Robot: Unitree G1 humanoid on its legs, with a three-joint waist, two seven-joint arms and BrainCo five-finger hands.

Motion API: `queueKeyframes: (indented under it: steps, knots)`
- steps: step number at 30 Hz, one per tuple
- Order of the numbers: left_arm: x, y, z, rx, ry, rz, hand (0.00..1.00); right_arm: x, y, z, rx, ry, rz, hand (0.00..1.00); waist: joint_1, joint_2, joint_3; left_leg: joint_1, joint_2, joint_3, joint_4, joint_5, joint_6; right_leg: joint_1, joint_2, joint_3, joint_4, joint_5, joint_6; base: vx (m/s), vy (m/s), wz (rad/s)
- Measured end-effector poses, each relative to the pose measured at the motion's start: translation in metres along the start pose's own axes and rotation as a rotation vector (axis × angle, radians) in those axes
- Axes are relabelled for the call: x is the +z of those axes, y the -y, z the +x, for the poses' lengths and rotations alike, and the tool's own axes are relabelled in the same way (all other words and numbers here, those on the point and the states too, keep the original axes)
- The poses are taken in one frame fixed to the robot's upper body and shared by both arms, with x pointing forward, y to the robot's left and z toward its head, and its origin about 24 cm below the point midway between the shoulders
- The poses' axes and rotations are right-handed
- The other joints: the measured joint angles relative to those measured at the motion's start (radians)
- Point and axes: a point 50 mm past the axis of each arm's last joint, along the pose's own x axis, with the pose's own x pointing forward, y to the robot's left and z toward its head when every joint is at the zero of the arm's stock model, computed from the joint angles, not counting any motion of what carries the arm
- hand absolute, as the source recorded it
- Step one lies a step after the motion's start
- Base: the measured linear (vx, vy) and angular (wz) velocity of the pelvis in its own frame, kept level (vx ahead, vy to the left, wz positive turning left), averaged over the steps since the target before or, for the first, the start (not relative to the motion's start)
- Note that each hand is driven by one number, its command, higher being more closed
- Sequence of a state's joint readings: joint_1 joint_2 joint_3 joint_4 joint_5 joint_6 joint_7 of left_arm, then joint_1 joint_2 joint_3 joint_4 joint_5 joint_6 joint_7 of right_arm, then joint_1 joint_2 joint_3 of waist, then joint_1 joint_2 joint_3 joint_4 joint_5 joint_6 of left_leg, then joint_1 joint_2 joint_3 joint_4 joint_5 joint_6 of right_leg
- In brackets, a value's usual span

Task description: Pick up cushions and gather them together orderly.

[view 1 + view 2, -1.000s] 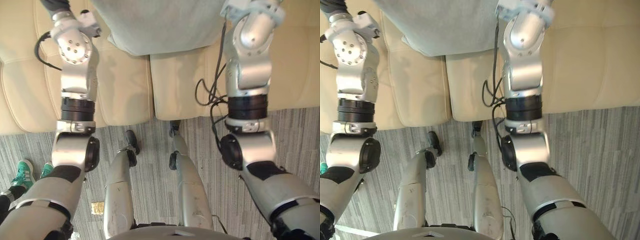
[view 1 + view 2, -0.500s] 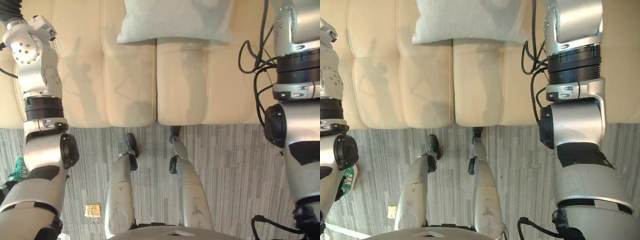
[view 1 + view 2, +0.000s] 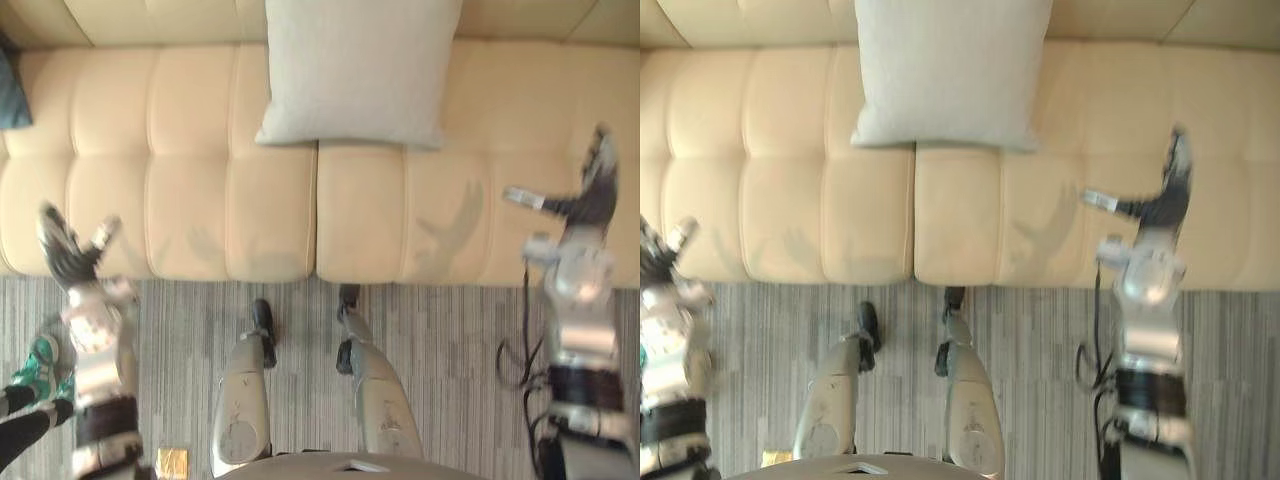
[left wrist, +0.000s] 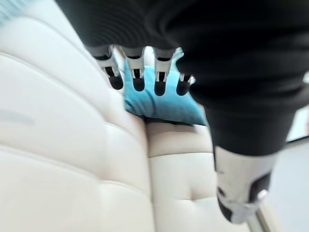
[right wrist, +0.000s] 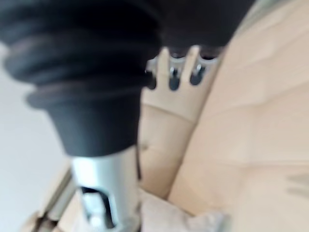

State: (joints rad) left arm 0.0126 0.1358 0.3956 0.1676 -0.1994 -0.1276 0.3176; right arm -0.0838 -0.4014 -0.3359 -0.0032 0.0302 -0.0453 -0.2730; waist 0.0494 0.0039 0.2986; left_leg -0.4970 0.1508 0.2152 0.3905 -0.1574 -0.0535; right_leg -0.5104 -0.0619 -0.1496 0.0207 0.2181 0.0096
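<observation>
Cream leather filled the scene: the sofa (image 3: 270,200) ran from side to side, its padded seat split by a seam down the middle. Right on that seam, at the back of the seat, the pale grey cushion (image 3: 355,70) stood against the backrest, square and tidy, its lower edge resting across both seat halves. Away at the sofa's far left end, the blue cushion (image 4: 159,104) sat in the corner, well apart from the pale one.

And neither hand had hold of anything! The left hand (image 3: 68,256) hovered over the front edge of the left seat, near the sofa's left end. From the left wrist view its fingers (image 4: 138,79) hung straight in a row with small gaps between them, the thumb set well off to one side, and the blue cushion showed just past the tips, not touched.

Over on the other side, the right hand (image 3: 592,200) was held above the right seat, fingers stretched straight towards the backrest and the thumb sticking out sideways towards the middle. It was spread and empty too, well clear of the pale grey cushion.

Down front, grey striped carpet (image 3: 450,350) met the sofa's base, and a person's green shoe (image 3: 42,358) stood on it at the left edge, beside the left arm.
</observation>
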Motion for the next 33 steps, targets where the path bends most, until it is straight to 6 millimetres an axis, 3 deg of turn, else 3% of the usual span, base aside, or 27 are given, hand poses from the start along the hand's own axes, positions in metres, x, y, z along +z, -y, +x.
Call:
queueKeyframes:
  steps: [3, 9, 13, 18, 21, 22, 24, 25, 26, 27, 28, 29, 30, 31, 32, 33]
  knots:
    - [-0.067, -0.009, -0.044, 0.03, -0.301, 0.016, 0.0, -0.052, -0.011, -0.054, 0.007, -0.246, 0.026, 0.0, -0.001, -0.001, -0.063, 0.087, 0.0, 0.004, -0.029, -0.004, -0.006, 0.067, 0.004, -0.002, 0.0, -0.022, 0.002, 0.06, -0.026, -0.03]
    - [-0.147, -0.025, -0.116, -0.034, -0.727, 0.196, 0.0, -0.126, -0.052, -0.148, 0.176, -0.69, 0.011, 0.0, -0.004, -0.001, -0.14, 0.248, 0.003, 0.023, -0.067, -0.022, -0.01, 0.205, 0.013, 0.009, -0.004, -0.06, 0.006, 0.03, 0.009, -0.08]
    - [-0.172, -0.033, -0.146, -0.08, -0.888, 0.303, 0.0, -0.153, -0.069, -0.199, 0.313, -0.897, -0.051, 0.0, -0.008, -0.006, -0.203, 0.328, 0.004, 0.058, -0.094, -0.037, -0.016, 0.262, 0.016, 0.031, -0.026, -0.062, 0.008, 0.01, 0.022, -0.22]
    - [-0.181, -0.043, -0.15, -0.093, -0.954, 0.413, 0.0, -0.185, -0.046, -0.247, 0.301, -1.159, -0.162, 0.0, -0.021, -0.021, -0.257, 0.434, -0.012, 0.104, -0.154, -0.038, -0.021, 0.342, 0.024, 0.093, -0.086, -0.048, 0.02, 0.02, 0.027, -0.36]
    - [-0.182, -0.043, -0.149, -0.086, -0.962, 0.421, 0.0, -0.188, -0.041, -0.247, 0.298, -1.186, -0.183, 0.0, -0.022, -0.021, -0.249, 0.472, -0.015, 0.145, -0.155, -0.042, -0.027, 0.346, 0.028, 0.136, -0.066, -0.035, 0.028, 0.02, 0.032, -0.4]
    - [-0.182, -0.042, -0.147, -0.087, -0.959, 0.422, 0.0, -0.188, -0.043, -0.246, 0.304, -1.183, -0.183, 0.0, -0.021, -0.034, -0.241, 0.464, -0.008, 0.159, -0.133, -0.046, -0.018, 0.327, 0.031, 0.136, -0.034, -0.033, 0.044, -0.04, 0.025, -0.36]
    - [-0.181, -0.042, -0.145, -0.084, -0.952, 0.419, 0.0, -0.187, -0.049, -0.243, 0.311, -1.175, -0.171, 0.0, -0.02, -0.022, -0.24, 0.458, 0.019, 0.181, -0.126, -0.037, -0.004, 0.295, 0.038, 0.136, 0.004, -0.015, 0.069, -0.07, 0.002, -0.31]
    - [-0.181, -0.041, -0.144, -0.08, -0.951, 0.417, 0.0, -0.185, -0.058, -0.232, 0.315, -1.148, -0.148, 0.0, -0.02, -0.011, -0.225, 0.445, 0.041, 0.192, -0.118, -0.03, -0.004, 0.193, 0.027, 0.078, 0.313, -0.178, 0.021, -0.04, -0.017, -0.08]
    - [-0.181, -0.043, -0.144, -0.076, -0.952, 0.42, 0.0, -0.185, -0.059, -0.232, 0.317, -1.147, -0.149, 0.0, -0.022, -0.022, -0.223, 0.455, 0.041, 0.174, -0.107, -0.028, -0.007, 0.157, -0.021, 0.032, 0.544, -0.28, 0.014, 0.01, -0.023, 0.19]
    - [-0.18, -0.045, -0.142, -0.059, -0.949, 0.406, 0.0, -0.186, -0.058, -0.237, 0.32, -1.163, -0.154, 0.0, -0.024, -0.037, -0.219, 0.459, 0.038, 0.16, -0.087, -0.028, -0.007, 0.168, -0.057, 0.02, 0.631, -0.308, 0.031, 0.02, -0.12, 0.49]
    - [-0.178, -0.049, -0.136, -0.025, -0.939, 0.398, 0.0, -0.187, -0.063, -0.243, 0.334, -1.189, -0.151, 0.0, -0.021, -0.065, -0.228, 0.437, 0.028, 0.136, -0.039, -0.03, -0.008, 0.168, -0.06, 0.002, 0.652, -0.309, 0.047, -0.02, -0.133, 0.35]
    - [-0.179, -0.046, -0.138, -0.018, -0.95, 0.38, 0.0, -0.186, -0.067, -0.24, 0.357, -1.177, -0.157, 0.0, -0.01, -0.067, -0.229, 0.421, 0.038, 0.132, -0.058, -0.025, 0.002, 0.194, -0.047, 0.001, 0.584, -0.3, 0.061, -0.15, -0.187, 0.1]
    - [-0.181, -0.042, -0.145, -0.015, -0.969, 0.361, 0.0, -0.186, -0.069, -0.231, 0.36, -1.155, -0.165, 0.0, 0.005, -0.017, -0.24, 0.422, 0.057, 0.125, -0.131, 0.005, -0.004, 0.238, -0.015, 0.019, 0.526, -0.346, 0.055, -0.14, -0.132, -0.05]
    - [-0.181, -0.037, -0.146, -0.02, -0.968, 0.349, 0.0, -0.186, -0.073, -0.229, 0.369, -1.152, -0.163, 0.0, 0.003, -0.031, -0.235, 0.414, 0.043, 0.132, -0.138, 0.03, -0.014, 0.236, -0.037, 0.021, 0.599, -0.396, 0.053, -0.14, -0.224, 0.04]
    - [-0.179, -0.033, -0.138, -0.027, -0.941, 0.345, 0.0, -0.183, -0.082, -0.227, 0.39, -1.145, -0.153, 0.0, 0.008, -0.059, -0.222, 0.395, 0.016, 0.13, -0.123, 0.043, -0.015, 0.301, -0.067, 0.021, 0.525, -0.46, 0.053, -0.09, -0.202, -0.05]
    - [-0.177, -0.031, -0.132, -0.027, -0.926, 0.353, 0.0, -0.181, -0.09, -0.221, 0.413, -1.126, -0.153, 0.0, 0.02, -0.057, -0.215, 0.364, 0.027, 0.137, -0.096, 0.044, -0.018, 0.339, -0.042, 0.015, 0.396, -0.477, 0.045, -0.16, -0.23, -0.21]
